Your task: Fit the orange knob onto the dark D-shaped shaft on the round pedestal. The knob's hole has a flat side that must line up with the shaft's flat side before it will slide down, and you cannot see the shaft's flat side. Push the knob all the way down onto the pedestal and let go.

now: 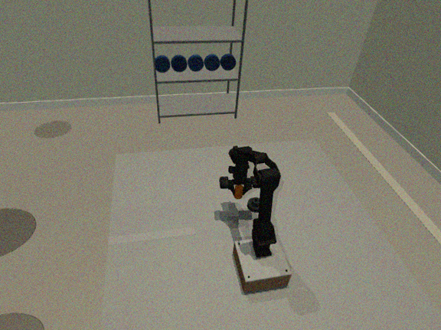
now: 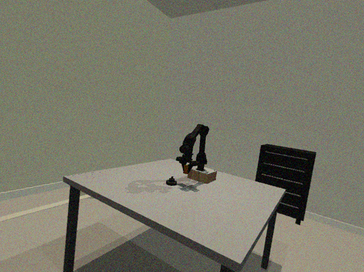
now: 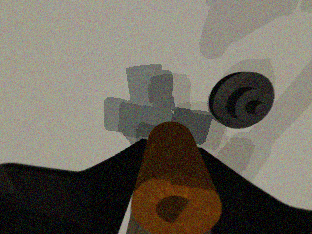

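Observation:
My gripper (image 1: 238, 191) (image 2: 185, 168) (image 3: 170, 148) is shut on the orange knob (image 1: 238, 192) (image 2: 185, 169) (image 3: 174, 175) and holds it in the air above the table. In the wrist view the knob's hole with its flat side faces the camera. The round dark pedestal (image 1: 253, 204) (image 2: 171, 182) (image 3: 241, 99) with the short dark shaft (image 3: 250, 105) stands on the table, apart from the knob and to its right in the wrist view. The shaft's flat side does not show.
The arm stands on a wooden base block (image 1: 264, 272) (image 2: 202, 175) on the white table (image 2: 217, 217). A dark chair (image 2: 287, 177) stands beside the table. A shelf rack with blue balls (image 1: 195, 62) stands at the back wall.

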Tool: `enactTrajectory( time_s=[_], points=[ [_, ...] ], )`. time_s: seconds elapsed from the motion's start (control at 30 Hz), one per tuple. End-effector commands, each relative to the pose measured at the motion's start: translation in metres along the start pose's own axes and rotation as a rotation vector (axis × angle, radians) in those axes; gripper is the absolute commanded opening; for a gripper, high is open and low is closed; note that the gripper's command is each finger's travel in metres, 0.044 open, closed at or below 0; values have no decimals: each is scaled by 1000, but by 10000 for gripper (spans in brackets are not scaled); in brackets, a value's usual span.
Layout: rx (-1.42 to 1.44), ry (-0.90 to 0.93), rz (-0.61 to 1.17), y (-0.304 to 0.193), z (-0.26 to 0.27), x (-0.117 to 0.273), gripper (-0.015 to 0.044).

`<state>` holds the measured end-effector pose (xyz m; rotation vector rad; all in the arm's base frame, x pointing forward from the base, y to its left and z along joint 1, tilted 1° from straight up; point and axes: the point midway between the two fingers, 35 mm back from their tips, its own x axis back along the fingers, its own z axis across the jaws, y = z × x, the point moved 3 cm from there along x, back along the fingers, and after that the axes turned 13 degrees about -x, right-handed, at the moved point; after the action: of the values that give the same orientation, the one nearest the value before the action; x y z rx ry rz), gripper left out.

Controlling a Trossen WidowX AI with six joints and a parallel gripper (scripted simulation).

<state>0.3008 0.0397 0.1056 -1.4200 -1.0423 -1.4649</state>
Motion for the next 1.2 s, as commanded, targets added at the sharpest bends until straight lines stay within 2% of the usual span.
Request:
enactTrajectory(
  time_s=[0.0,1.17],
  points=[
    [4,5,-5,7,-7,-1,0],
    [52,-5,-9,55,-95,-24,0]
  ],
)
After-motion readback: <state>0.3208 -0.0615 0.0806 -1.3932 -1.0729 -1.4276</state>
